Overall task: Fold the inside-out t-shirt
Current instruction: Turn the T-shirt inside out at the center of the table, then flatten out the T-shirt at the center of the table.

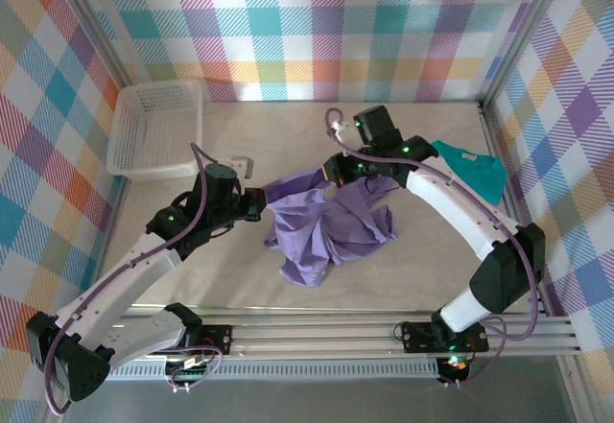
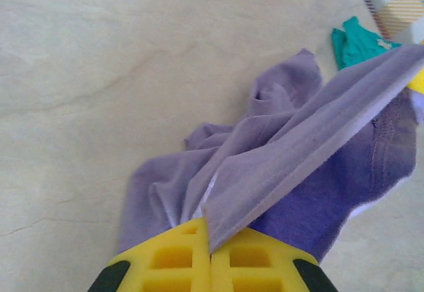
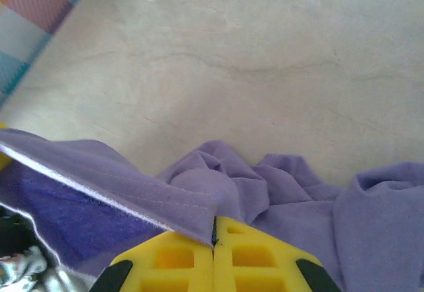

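Note:
The inside-out t-shirt [image 1: 326,226], lavender, hangs in a crumpled bunch over the table's middle, its lower part resting on the wood. My left gripper [image 1: 257,204] is shut on the shirt's left edge; in the left wrist view a stitched hem band [image 2: 311,153] runs taut from my yellow fingers [image 2: 172,259] toward the upper right. My right gripper [image 1: 333,167] is shut on the shirt's top right edge; in the right wrist view the hem [image 3: 132,193] stretches left from the yellow fingers [image 3: 258,259], with loose folds [image 3: 291,186] behind.
A white basket [image 1: 153,128] stands at the back left corner. A teal-green t-shirt [image 1: 472,172] lies at the right edge, also in the left wrist view [image 2: 358,40]. Plaid walls enclose the table on three sides. Bare wood lies in front of the shirt.

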`<action>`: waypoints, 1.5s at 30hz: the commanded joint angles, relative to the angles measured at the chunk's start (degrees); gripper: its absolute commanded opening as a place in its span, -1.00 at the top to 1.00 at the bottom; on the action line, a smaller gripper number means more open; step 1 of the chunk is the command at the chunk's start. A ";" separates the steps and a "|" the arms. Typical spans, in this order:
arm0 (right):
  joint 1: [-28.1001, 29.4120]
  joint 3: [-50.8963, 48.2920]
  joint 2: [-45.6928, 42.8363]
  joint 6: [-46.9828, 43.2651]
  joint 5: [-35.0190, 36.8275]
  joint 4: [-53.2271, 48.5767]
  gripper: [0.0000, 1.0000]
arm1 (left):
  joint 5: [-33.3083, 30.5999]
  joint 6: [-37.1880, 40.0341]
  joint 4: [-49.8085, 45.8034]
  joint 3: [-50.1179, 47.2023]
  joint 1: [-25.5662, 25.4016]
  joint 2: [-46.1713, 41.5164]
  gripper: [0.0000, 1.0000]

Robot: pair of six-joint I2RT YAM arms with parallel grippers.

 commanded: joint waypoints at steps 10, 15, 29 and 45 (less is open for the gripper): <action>1.35 -13.95 -6.88 6.25 18.88 -8.42 0.92 | 9.19 4.59 2.99 -9.46 -12.19 1.41 1.00; 1.36 -25.75 -10.04 17.00 18.92 -8.59 0.70 | 9.29 3.03 6.83 -11.33 -23.73 10.35 0.95; -2.58 -22.29 -7.40 10.07 5.59 16.73 -0.17 | 0.35 -7.56 11.53 -12.70 -4.65 0.68 -0.56; -6.27 -2.28 24.52 5.90 9.39 5.83 -0.63 | 20.92 -15.87 21.20 -9.52 6.38 31.58 -0.40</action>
